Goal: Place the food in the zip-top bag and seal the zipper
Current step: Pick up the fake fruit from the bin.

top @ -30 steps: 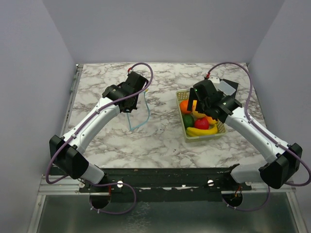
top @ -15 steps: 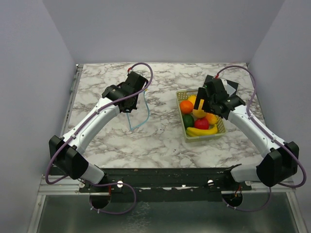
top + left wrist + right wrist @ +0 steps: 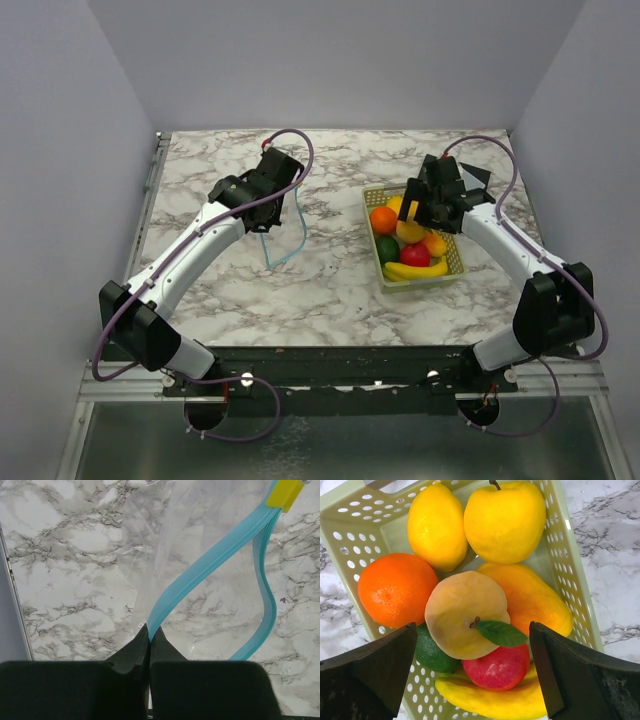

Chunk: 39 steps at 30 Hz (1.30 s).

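Observation:
The food (image 3: 410,243) lies heaped in a pale green perforated basket (image 3: 372,196) right of centre. From the right wrist I see a lemon (image 3: 436,525), a yellow apple (image 3: 505,520), an orange (image 3: 396,590), a pale yellow fruit with a leaf (image 3: 460,605), a red apple (image 3: 500,667) and a banana (image 3: 490,702). My right gripper (image 3: 414,207) (image 3: 472,630) hangs open just above the heap, touching nothing. The clear zip-top bag (image 3: 283,232) (image 3: 165,530) hangs from my left gripper (image 3: 264,226) (image 3: 149,630), which is shut on the light blue zipper (image 3: 210,565). A yellow slider (image 3: 285,492) sits at the zipper's far end.
The marble table (image 3: 330,300) ends in a metal rail (image 3: 150,180) on the left. Grey walls close in the back and both sides. The basket wall (image 3: 570,555) rises close beside my right fingers.
My right gripper has shifted a little right and back over the basket, and that arm's elbow swung outward. The left arm and the bag have not moved.

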Tool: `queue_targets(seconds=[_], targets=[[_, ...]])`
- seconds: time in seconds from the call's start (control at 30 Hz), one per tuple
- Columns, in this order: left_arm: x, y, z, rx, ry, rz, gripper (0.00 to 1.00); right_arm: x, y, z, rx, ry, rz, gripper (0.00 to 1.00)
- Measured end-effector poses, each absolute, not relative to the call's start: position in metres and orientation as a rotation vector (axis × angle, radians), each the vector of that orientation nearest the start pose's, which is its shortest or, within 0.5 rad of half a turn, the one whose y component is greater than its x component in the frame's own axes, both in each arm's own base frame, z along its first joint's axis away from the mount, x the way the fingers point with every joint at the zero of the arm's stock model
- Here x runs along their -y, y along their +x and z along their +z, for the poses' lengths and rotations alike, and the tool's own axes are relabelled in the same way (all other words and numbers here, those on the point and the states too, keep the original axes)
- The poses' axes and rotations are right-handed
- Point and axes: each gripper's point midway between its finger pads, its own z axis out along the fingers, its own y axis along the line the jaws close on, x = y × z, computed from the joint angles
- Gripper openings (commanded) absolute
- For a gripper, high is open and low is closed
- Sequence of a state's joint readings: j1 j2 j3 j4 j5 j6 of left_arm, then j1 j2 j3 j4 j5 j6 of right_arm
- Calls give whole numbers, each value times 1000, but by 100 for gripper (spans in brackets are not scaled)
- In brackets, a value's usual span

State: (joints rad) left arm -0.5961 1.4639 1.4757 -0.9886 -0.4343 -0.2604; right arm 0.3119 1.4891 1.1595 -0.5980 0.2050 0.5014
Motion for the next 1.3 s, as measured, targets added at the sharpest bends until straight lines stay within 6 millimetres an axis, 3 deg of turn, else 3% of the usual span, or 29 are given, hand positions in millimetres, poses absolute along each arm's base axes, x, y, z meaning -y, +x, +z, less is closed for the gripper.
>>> queue_targets(seconds=[0.47,0.63,0.87,1.03,1.3], targets=[[136,314,219,-2417,245,178,0,-106,358,104,-2517,293,129,96],[135,314,219,-2417,247,180,0,-106,352,90,-2552,295,123,78],[135,313,218,-2420,249,182,0,-105,351,88,-2553,300,120,46],[135,313,218,-2420,250,183,0,-103,350,102,-2516,301,124,39],[135,313,217,-2422,252,183,0,-105,350,158,-2393,265,196,32]])
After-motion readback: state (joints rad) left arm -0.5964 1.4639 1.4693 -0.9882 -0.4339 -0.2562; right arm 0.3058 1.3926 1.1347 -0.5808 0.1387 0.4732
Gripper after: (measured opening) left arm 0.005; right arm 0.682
